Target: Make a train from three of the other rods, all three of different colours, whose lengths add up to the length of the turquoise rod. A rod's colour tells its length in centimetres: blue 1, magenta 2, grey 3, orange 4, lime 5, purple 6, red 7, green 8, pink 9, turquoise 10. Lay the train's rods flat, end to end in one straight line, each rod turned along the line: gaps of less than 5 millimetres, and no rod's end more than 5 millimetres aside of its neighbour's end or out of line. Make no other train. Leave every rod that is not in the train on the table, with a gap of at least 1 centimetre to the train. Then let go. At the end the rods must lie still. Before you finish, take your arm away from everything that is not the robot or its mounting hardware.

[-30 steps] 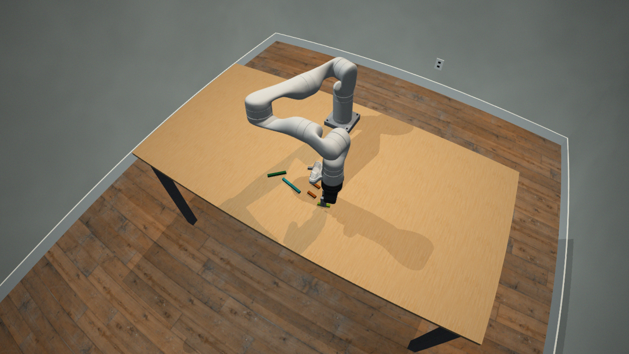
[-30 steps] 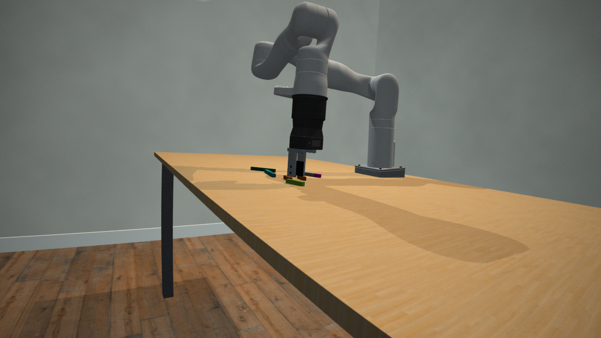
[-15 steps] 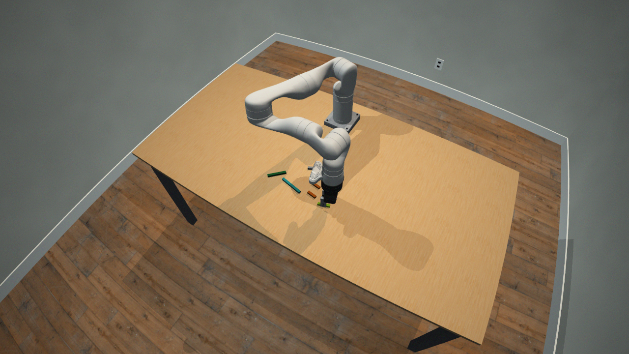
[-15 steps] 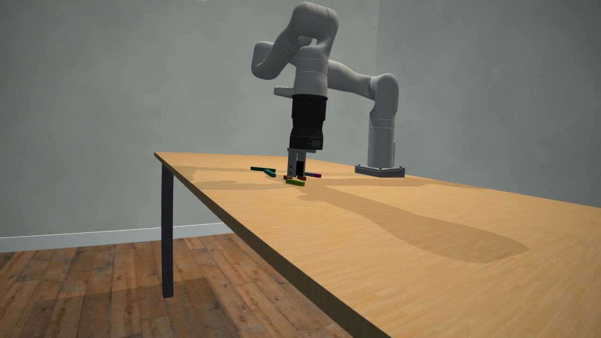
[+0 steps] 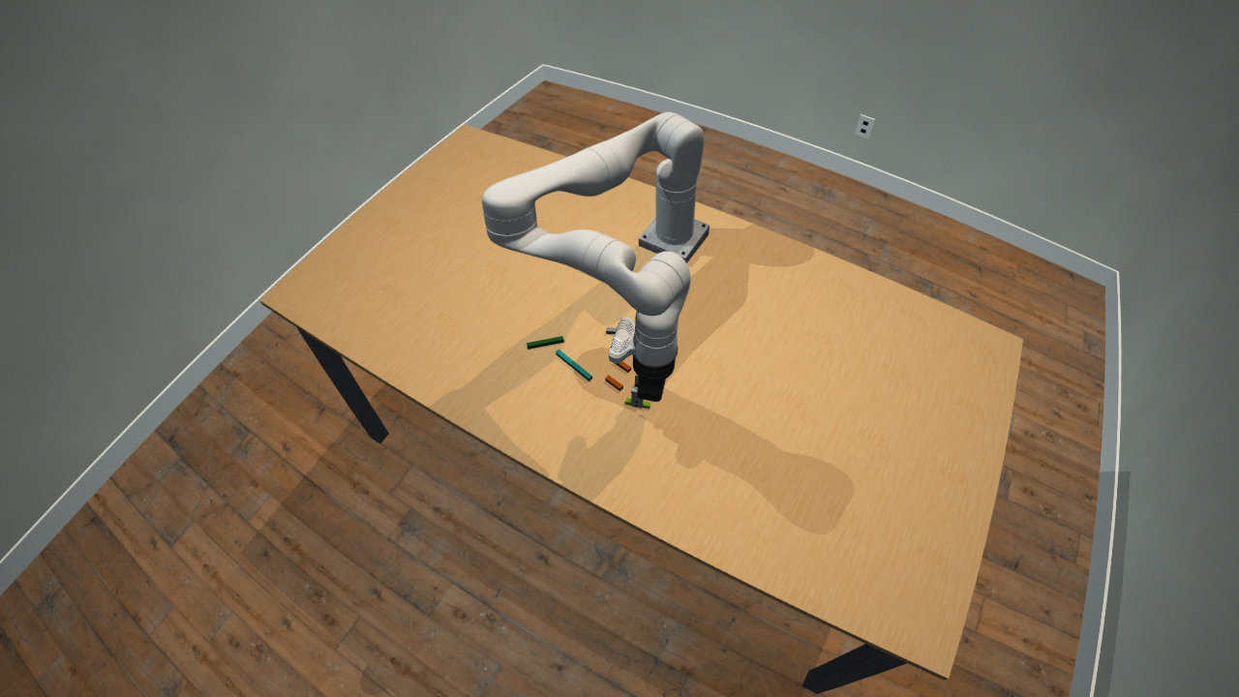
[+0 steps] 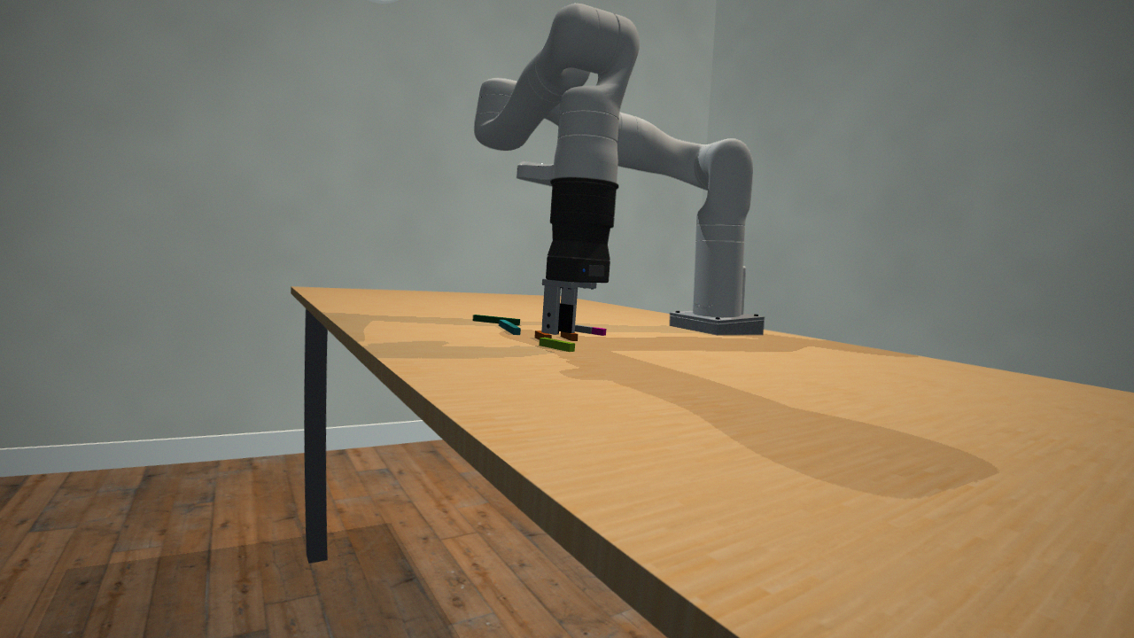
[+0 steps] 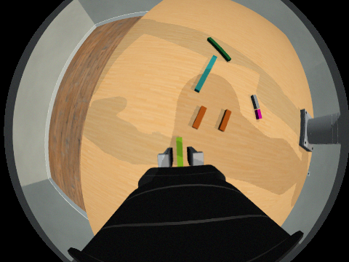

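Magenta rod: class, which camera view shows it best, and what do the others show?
The wrist view: the magenta rod appears whole there, end to end with the grey rod. The exterior view shows it small, side-on; the top view doesn't show it.

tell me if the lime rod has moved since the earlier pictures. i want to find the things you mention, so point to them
No, the lime rod [image 5: 630, 403] [image 6: 556, 345] [image 7: 179, 145] has not visibly moved: in the top and exterior views it lies at the same place relative to the table's edge [image 5: 511, 452] [image 6: 507, 486].
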